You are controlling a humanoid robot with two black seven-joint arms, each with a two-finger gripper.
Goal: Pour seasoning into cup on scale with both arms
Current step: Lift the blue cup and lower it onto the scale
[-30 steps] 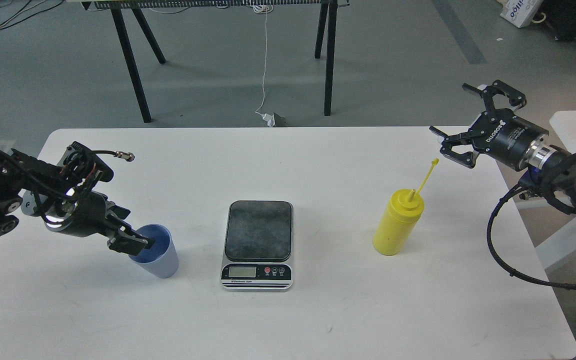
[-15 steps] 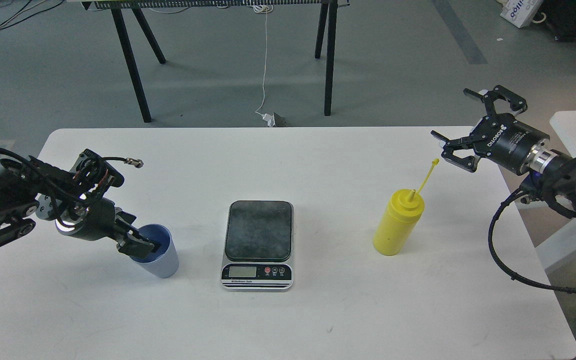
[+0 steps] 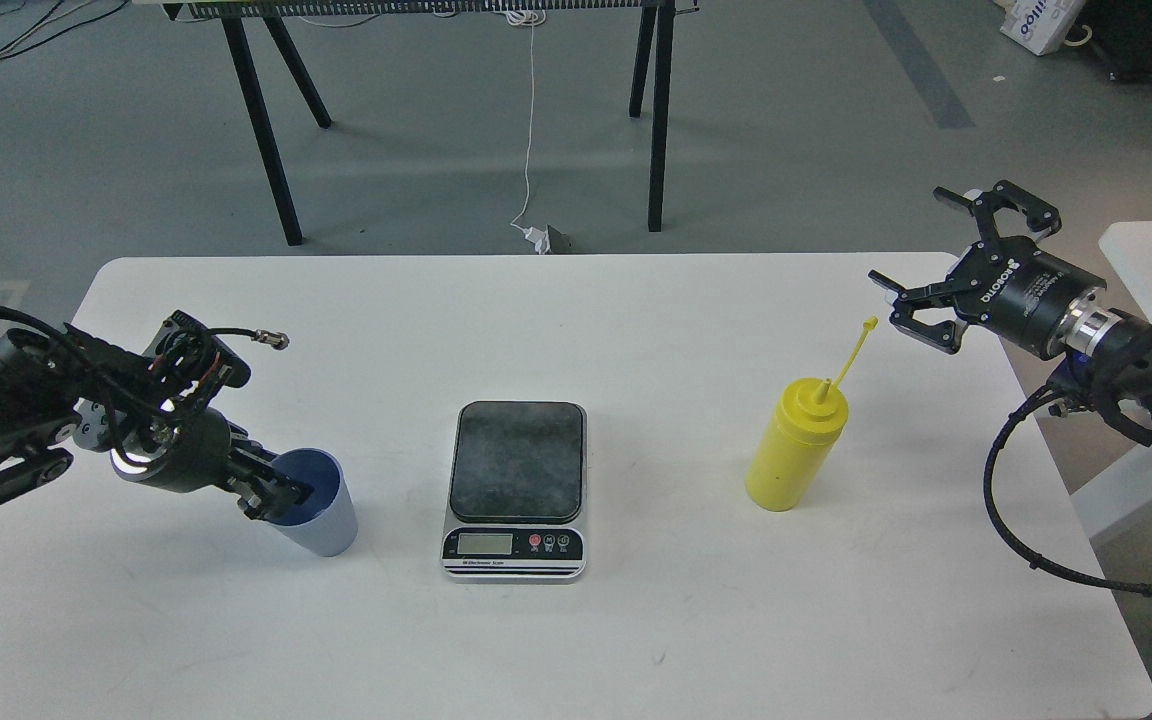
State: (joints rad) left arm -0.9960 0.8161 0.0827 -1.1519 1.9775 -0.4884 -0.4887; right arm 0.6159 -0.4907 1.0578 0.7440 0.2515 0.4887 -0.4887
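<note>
Seasoning bottle (image 3: 794,447): stands upright on the white table (image 3: 636,640), right of centre; long axis near vertical, top leaning slightly to the right in my head view. Cone nozzle points up; the thin cap strap (image 3: 856,352) runs up and to the right from it.
Cup (image 3: 314,513): on the table left of the scale, mouth up, standing upright.
Scale (image 3: 516,486): flat at table centre, between cup and bottle, touching neither. Display and buttons face me; platform bare.
Left gripper (image 3: 276,490): sits at the cup's left rim, one finger over the rim inside the cup. I cannot tell from this view whether the fingers are pinching the wall or only straddling it.
Right gripper (image 3: 946,265): fingers spread wide, holding nothing, above the table's far right corner area, pointing left.
Bottle vs right gripper: bottle lies below and to the left of it, well apart; the strap's tip is the nearest part, still clear of the fingers.
</note>
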